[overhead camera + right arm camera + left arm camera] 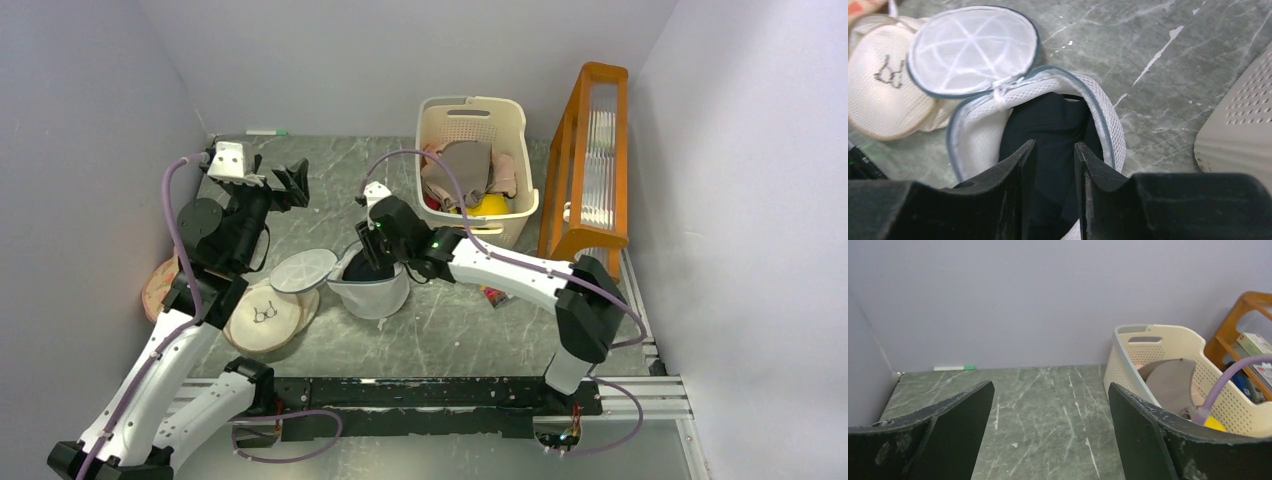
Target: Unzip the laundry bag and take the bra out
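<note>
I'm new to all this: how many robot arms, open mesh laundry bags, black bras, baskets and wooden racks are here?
Robot arms: 2
Open mesh laundry bag: 1
Black bra: 1
Cream basket: 1
Wooden rack: 1
Total: 6

I see white mesh laundry bag (1105,125) (378,292) with grey zip rim, unzipped, round top folded back flat on its left, body upright near centre of top view, black bra (1048,120) bunched inside open mouth

bra (1048,125) in laundry bag (975,135), basket (470,115) behind
</note>
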Action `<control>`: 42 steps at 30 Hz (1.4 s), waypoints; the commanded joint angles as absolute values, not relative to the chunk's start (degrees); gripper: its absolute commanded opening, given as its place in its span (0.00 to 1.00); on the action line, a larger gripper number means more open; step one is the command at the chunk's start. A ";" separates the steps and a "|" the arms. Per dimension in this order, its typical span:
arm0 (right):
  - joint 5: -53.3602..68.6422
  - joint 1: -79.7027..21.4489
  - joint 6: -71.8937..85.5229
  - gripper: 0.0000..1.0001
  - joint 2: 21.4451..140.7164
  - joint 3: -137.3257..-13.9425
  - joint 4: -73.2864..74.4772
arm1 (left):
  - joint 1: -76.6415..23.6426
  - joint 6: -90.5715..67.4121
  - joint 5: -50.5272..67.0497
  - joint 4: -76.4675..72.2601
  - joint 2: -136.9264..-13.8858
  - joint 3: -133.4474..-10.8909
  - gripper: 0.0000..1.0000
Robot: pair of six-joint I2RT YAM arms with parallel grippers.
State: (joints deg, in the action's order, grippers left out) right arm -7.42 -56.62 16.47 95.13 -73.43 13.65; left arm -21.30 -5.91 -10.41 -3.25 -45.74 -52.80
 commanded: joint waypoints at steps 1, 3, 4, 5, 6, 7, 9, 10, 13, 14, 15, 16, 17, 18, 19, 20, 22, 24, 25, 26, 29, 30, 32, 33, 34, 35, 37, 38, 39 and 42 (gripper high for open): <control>-14.58 -57.57 16.26 0.33 98.69 -77.59 16.46 | -21.18 -4.28 -16.10 -7.35 -43.66 -52.56 0.96; -17.55 -57.92 16.25 0.33 99.85 -78.50 18.44 | -21.18 -4.25 -15.92 -7.28 -43.52 -52.56 0.96; -19.04 -58.18 16.19 0.33 100.19 -78.72 19.13 | -21.18 -4.29 -15.87 -7.29 -43.51 -52.58 0.96; -20.10 -58.41 16.05 0.33 100.41 -78.70 19.31 | -21.18 -4.39 -15.83 -7.28 -43.58 -52.58 0.96; -20.83 -58.51 15.89 0.33 100.60 -78.55 19.17 | -21.18 -4.45 -15.74 -7.10 -43.66 -52.68 0.96; -21.43 -58.62 15.72 0.33 100.92 -78.26 19.02 | -21.18 -4.48 -15.48 -7.08 -43.63 -52.75 0.96; -22.26 -58.54 15.44 0.33 101.61 -78.22 18.68 | -21.18 -4.61 -15.09 -6.98 -43.64 -52.75 0.95; -22.50 -58.54 15.22 0.33 102.06 -78.41 18.57 | -21.18 -4.59 -14.95 -7.07 -43.67 -52.69 0.95; -23.16 -58.57 14.72 0.33 103.51 -79.12 18.09 | -21.18 -4.66 -14.93 -7.19 -43.80 -52.56 0.95; -23.32 -58.63 14.45 0.33 103.96 -79.29 17.75 | -21.18 -4.66 -14.87 -7.13 -43.99 -52.58 0.95; -23.48 -58.62 14.23 0.33 104.42 -79.54 17.41 | -21.18 -4.76 -14.79 -7.18 -44.14 -52.56 0.95; -23.80 -58.61 14.09 0.33 104.92 -79.80 17.22 | -21.17 -4.75 -14.65 -7.15 -44.34 -52.64 0.95; -24.28 -58.62 14.00 0.32 105.47 -80.21 17.30 | -21.18 -4.82 -14.53 -7.12 -44.45 -52.68 0.95; -24.71 -58.62 13.91 0.32 106.19 -80.62 17.31 | -21.18 -4.88 -14.44 -7.04 -44.62 -52.65 0.95; -24.84 -58.67 13.75 0.32 106.65 -80.94 17.25 | -21.18 -4.94 -14.35 -7.11 -44.77 -52.58 0.94; -25.01 -58.68 13.72 0.31 107.02 -81.17 17.17 | -21.18 -4.92 -14.25 -7.16 -44.77 -52.50 0.94; -25.24 -58.75 13.46 0.26 107.66 -81.41 16.97 | -21.18 -4.98 -14.21 -7.34 -44.91 -52.41 0.94; -25.83 -58.91 13.57 0.17 107.78 -81.79 17.19 | -21.18 -4.93 -14.06 -7.41 -44.98 -52.32 0.94; -26.18 -59.00 13.62 0.13 107.65 -81.82 17.26 | -21.18 -4.89 -14.11 -7.46 -44.94 -52.36 0.94; -26.37 -59.16 13.70 0.10 107.08 -81.70 17.16 | -21.18 -4.86 -14.14 -7.48 -44.98 -52.24 0.94; -24.21 -59.46 13.74 0.00 103.71 -80.07 14.94 | -21.18 -4.97 -14.13 -7.57 -45.07 -52.21 0.93; -22.97 -59.42 13.86 0.00 102.16 -79.15 13.82 | -21.18 -5.06 -14.07 -7.49 -45.12 -52.27 0.93; -20.36 -59.50 14.01 0.00 98.11 -75.94 10.36 | -21.18 -5.11 -13.90 -7.61 -45.15 -52.27 0.93; -19.05 -59.52 14.21 0.00 95.95 -73.98 7.92 | -21.18 -5.16 -13.91 -7.50 -45.10 -52.23 0.93; -17.55 -59.43 14.54 0.00 93.60 -72.03 5.23 | -21.18 -5.19 -13.99 -7.47 -45.09 -52.26 0.93; -15.92 -59.43 15.06 0.00 90.73 -69.76 2.70 | -21.18 -5.23 -14.06 -7.52 -45.02 -52.20 0.93; -13.64 -59.40 16.29 0.00 87.44 -65.48 -2.71 | -21.26 -5.27 -14.17 -7.44 -45.05 -52.17 0.92; -12.50 -59.35 16.98 0.00 85.20 -63.50 -5.23 | -21.27 -5.27 -14.17 -7.47 -45.01 -52.10 0.92; -11.58 -59.28 17.67 0.00 83.69 -61.91 -7.57 | -21.27 -5.19 -14.23 -7.47 -45.02 -52.04 0.93; -9.15 -59.04 20.43 0.00 80.23 -57.88 -13.17 | -21.31 -5.36 -14.19 -7.54 -45.26 -52.08 0.92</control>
State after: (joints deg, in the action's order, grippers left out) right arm -14.09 -59.22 16.51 83.85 -62.19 -0.91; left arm -21.30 -4.95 -14.22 -4.93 -45.25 -52.64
